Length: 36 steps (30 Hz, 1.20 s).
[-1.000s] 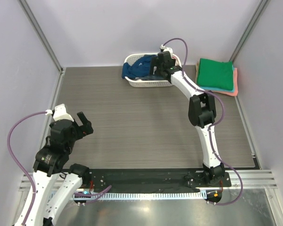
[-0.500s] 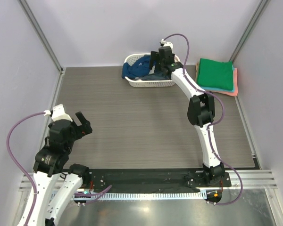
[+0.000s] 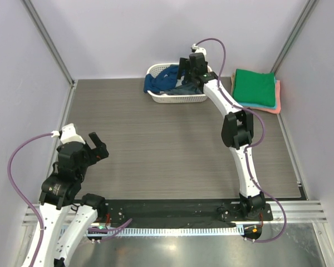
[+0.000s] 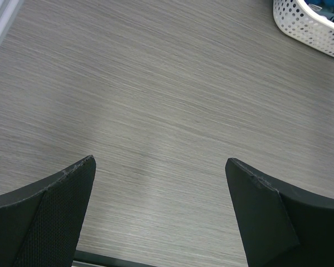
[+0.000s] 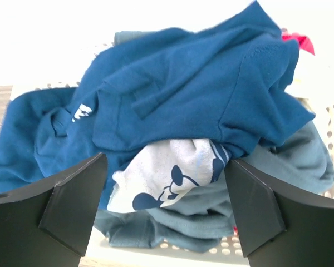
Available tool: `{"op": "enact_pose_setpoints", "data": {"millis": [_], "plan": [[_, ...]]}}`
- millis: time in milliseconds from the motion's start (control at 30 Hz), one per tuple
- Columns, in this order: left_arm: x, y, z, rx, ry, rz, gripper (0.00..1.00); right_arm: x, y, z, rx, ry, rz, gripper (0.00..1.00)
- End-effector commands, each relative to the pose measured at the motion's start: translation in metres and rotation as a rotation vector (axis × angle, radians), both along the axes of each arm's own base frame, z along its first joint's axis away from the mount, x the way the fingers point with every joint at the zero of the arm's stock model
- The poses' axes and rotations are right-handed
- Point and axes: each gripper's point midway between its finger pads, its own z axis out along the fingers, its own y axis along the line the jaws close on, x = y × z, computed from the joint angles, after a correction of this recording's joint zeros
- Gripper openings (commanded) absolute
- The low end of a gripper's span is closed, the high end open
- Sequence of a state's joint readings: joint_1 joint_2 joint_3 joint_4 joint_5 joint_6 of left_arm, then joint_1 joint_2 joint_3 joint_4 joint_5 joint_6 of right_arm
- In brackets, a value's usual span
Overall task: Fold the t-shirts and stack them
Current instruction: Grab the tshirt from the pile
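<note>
1. While heaped in the basket (image 3: 175, 100) nr the table's (image 3: 156, 150) far edge, the dark blue t-shirt (image 5: 183, 94) is judged soft & light.
2. Right jaws are held spread over it, nothing pinched; left jaws spread too.
3. Top fold should be pinched.

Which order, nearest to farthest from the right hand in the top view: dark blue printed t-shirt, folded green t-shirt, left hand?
1. Dark blue printed cloth t-shirt, in the white slotted plastic basket at the far side, right at the right hand.
2. Folded green cloth t-shirt, far right corner.
3. Left hand, near left side.
</note>
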State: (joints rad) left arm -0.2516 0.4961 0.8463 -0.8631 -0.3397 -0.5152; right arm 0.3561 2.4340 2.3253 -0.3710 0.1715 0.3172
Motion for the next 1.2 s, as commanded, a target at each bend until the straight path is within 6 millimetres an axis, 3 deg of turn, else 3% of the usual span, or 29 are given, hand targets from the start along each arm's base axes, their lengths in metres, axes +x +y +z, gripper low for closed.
{"op": "enact_pose_setpoints", "data": {"millis": [0,167,267,300,367,500,533,633,667,733,767,800,833,867,900,967,1000,1033,1067,1100,1167], "plan": [[0.006,0.001,0.010,-0.006,-0.051,0.006,1.00,0.014,0.006,0.047,0.067,-0.123,0.016,0.90],[0.006,0.001,0.011,-0.007,-0.054,0.008,1.00,0.020,0.010,0.045,0.076,-0.140,0.020,0.80],[0.006,0.002,0.011,-0.007,-0.054,0.011,1.00,0.022,0.012,0.035,0.069,-0.127,0.034,0.58],[0.006,0.002,0.011,-0.006,-0.052,0.010,1.00,0.022,0.012,0.032,0.068,-0.122,0.034,0.45],[0.006,0.003,0.010,-0.006,-0.052,0.013,1.00,0.021,0.012,0.021,0.061,-0.103,0.037,0.38],[0.006,0.003,0.011,-0.009,-0.055,0.014,1.00,0.019,0.014,0.013,0.059,-0.084,0.071,0.01],[0.006,0.003,0.011,-0.008,-0.055,0.014,1.00,0.018,0.018,0.013,0.062,-0.083,0.088,0.01],[0.006,0.001,0.012,-0.010,-0.061,0.001,1.00,0.008,0.041,0.046,0.127,-0.121,0.208,0.01],[0.006,0.000,0.013,-0.014,-0.069,-0.005,1.00,-0.004,0.057,0.080,0.173,-0.163,0.295,0.01],[0.006,0.001,0.014,-0.014,-0.074,-0.002,1.00,-0.022,0.072,0.125,0.210,-0.223,0.388,0.01],[0.005,0.002,0.014,-0.014,-0.077,0.001,1.00,-0.047,0.083,0.180,0.233,-0.305,0.456,0.01],[0.005,0.003,0.014,-0.013,-0.082,0.005,1.00,-0.061,0.085,0.203,0.235,-0.339,0.476,0.01],[0.005,0.003,0.015,-0.014,-0.085,0.005,1.00,-0.076,0.083,0.232,0.235,-0.384,0.482,0.01],[0.005,0.003,0.014,-0.015,-0.086,0.008,1.00,-0.090,0.084,0.243,0.226,-0.395,0.485,0.01],[0.005,0.004,0.014,-0.012,-0.083,0.009,1.00,-0.116,0.067,0.295,0.234,-0.481,0.452,0.01],[0.005,0.003,0.013,-0.012,-0.078,0.006,1.00,-0.131,0.052,0.297,0.224,-0.465,0.410,0.01],[0.006,0.003,0.013,-0.012,-0.076,0.006,1.00,-0.152,0.030,0.328,0.222,-0.520,0.356,0.01],[0.006,0.003,0.013,-0.011,-0.073,0.008,1.00,-0.155,0.019,0.325,0.207,-0.513,0.315,0.01],[0.006,0.003,0.013,-0.011,-0.075,0.008,1.00,-0.154,0.010,0.293,0.177,-0.445,0.274,0.01],[0.006,0.003,0.013,-0.011,-0.077,0.008,1.00,-0.154,-0.012,0.261,0.145,-0.378,0.179,0.01],[0.005,0.004,0.013,-0.010,-0.078,0.010,1.00,-0.159,-0.034,0.216,0.115,-0.280,0.095,0.06]]}}
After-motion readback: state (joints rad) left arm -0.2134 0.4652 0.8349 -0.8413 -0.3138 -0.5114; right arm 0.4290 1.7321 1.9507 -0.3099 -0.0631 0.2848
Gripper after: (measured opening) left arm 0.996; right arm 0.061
